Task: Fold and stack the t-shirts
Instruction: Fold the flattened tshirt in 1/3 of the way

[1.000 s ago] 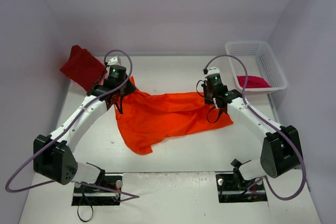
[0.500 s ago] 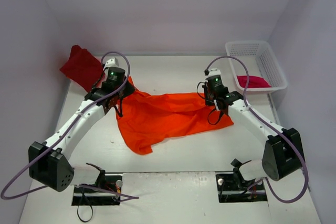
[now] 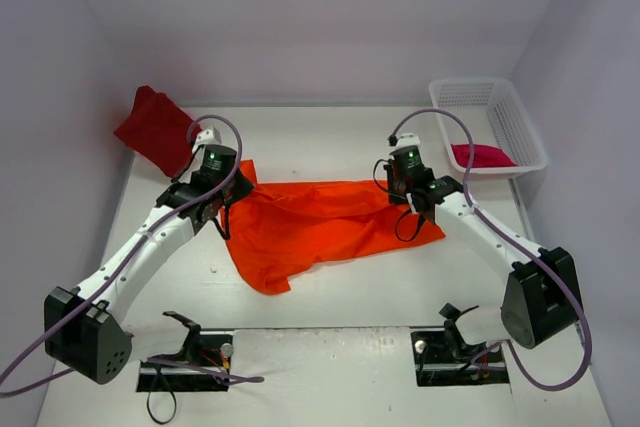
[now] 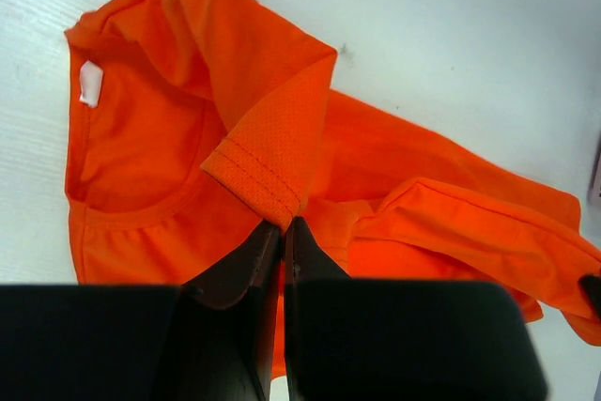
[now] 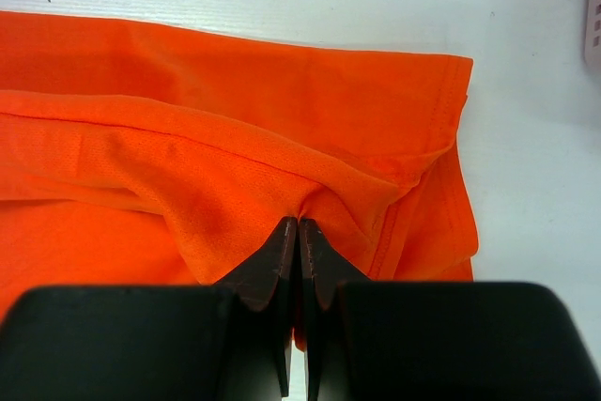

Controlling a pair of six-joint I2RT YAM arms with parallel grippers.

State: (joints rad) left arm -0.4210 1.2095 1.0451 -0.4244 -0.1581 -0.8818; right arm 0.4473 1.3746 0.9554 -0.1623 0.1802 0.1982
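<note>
Left gripper (image 4: 282, 229) is pinched tight on a hemmed fold of the orange t-shirt (image 3: 320, 222), and right gripper (image 5: 298, 225) bites the opposite end. The shirt's long axis runs nine to three between them, its cloth trailing toward six across the table (image 3: 330, 137), so each arm has one end.

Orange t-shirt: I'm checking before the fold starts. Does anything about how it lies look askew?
Yes. The orange t-shirt lies crooked and rumpled: a hemmed edge is flipped over beside the collar, and a bunched flap juts out on the near side. No tear shows.
</note>
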